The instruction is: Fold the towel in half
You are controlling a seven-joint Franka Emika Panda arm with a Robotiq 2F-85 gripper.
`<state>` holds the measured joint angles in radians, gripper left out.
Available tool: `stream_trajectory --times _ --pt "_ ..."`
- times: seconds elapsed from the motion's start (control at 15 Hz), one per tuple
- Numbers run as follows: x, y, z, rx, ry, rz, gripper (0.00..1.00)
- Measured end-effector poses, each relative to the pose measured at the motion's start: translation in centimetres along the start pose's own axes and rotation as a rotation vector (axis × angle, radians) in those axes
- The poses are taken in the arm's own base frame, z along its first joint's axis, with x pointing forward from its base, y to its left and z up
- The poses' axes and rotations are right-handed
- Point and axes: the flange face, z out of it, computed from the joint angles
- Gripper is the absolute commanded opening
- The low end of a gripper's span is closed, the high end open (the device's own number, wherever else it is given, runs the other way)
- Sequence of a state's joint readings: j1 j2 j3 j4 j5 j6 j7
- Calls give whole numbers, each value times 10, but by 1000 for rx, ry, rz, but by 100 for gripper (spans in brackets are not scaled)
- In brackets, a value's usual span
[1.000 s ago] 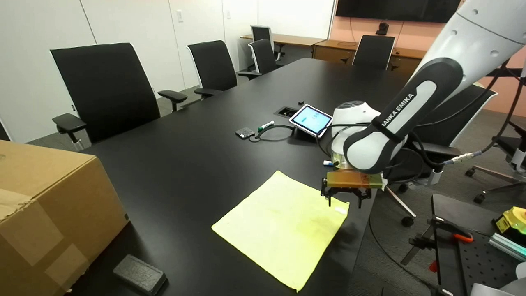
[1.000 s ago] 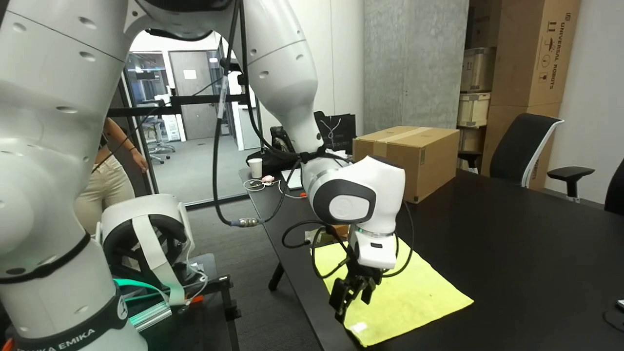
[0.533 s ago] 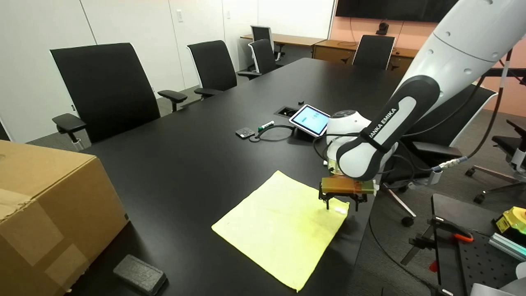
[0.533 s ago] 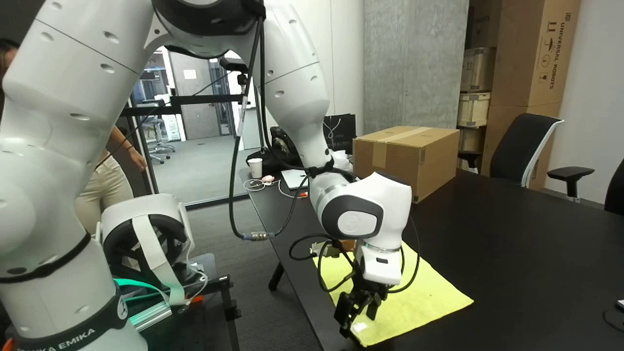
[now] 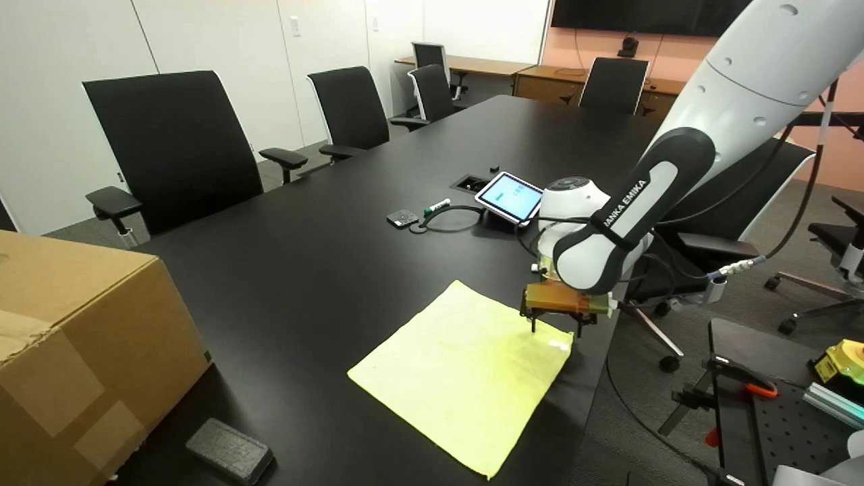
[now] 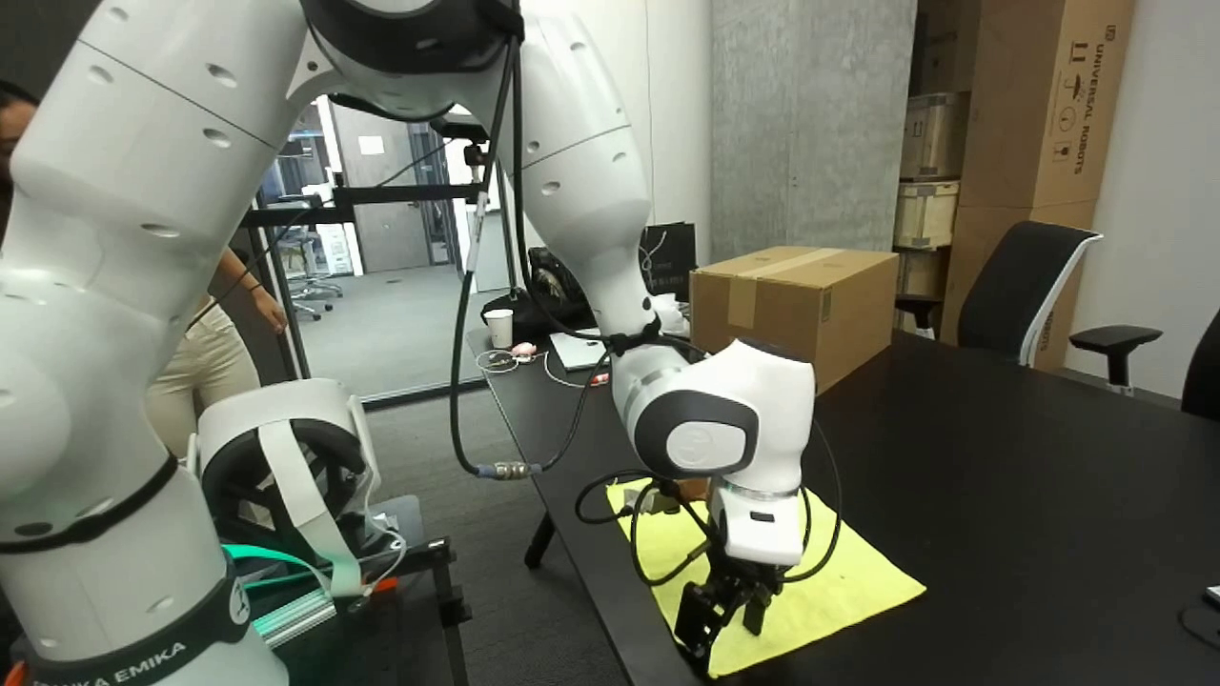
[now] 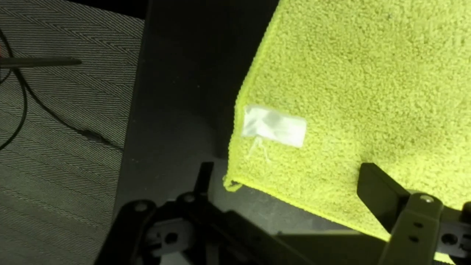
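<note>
The yellow towel (image 5: 459, 378) lies flat and spread out on the black table, one corner close to the table's side edge. It also shows in an exterior view (image 6: 839, 591), partly hidden by the arm. In the wrist view the towel (image 7: 349, 92) has a white tag (image 7: 274, 126) near a corner with a small loop (image 7: 232, 184). My gripper (image 5: 556, 331) is open and empty at this corner, pointing down. In the wrist view, the gripper (image 7: 287, 164) has its left finger past the corner over bare table and its right finger over the towel. Whether the fingertips touch anything is unclear.
A cardboard box (image 5: 101, 351) and a dark block (image 5: 229, 449) are on the table. A tablet (image 5: 511, 197), a green marker (image 5: 437, 206) and a cable lie further back. The table edge (image 7: 128, 121) runs close beside the gripper. A cart (image 5: 769, 405) stands beyond that edge.
My gripper has come down over the tagged corner, then shifted slightly away from the camera in an exterior view and rightward in an exterior view. It stays open. The towel has not moved.
</note>
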<state>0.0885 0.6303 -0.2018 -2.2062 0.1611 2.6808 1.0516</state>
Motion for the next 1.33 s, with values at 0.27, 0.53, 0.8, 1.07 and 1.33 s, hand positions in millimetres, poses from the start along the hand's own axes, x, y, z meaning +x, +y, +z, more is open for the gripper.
stream_trajectory --times 0.27,0.53,0.8,1.07,1.33 --pt "-9 -5 8 40 -2 13 100" --pt "-17 -6 18 91 -19 60 100" --pt "-16 -2 20 110 -26 89 100" --pt "-16 -2 21 113 -25 80 85" --pt "-15 -2 19 114 -23 51 49"
